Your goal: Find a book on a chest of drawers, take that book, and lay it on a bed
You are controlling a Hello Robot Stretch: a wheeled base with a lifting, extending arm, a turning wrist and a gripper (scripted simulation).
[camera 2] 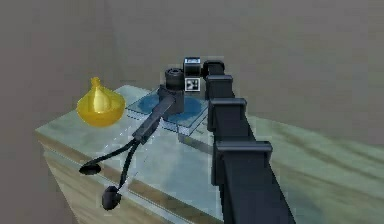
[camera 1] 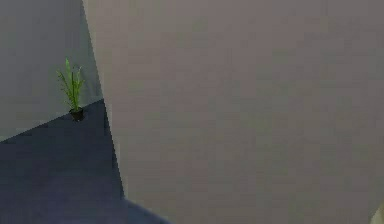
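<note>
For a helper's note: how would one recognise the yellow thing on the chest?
Find the pale-topped chest of drawers. At its end toward the arm side view's left stands a yellow vase. Unlike the flat blue thing beside it, it is bulbous with a narrow neck.

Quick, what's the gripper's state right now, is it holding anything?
Gripper: cannot be told; a blue flat thing lies behind it on the chest top.

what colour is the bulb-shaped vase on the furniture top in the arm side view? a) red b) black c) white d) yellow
d: the vase standing on the pale furniture top is plainly yellow.
</note>
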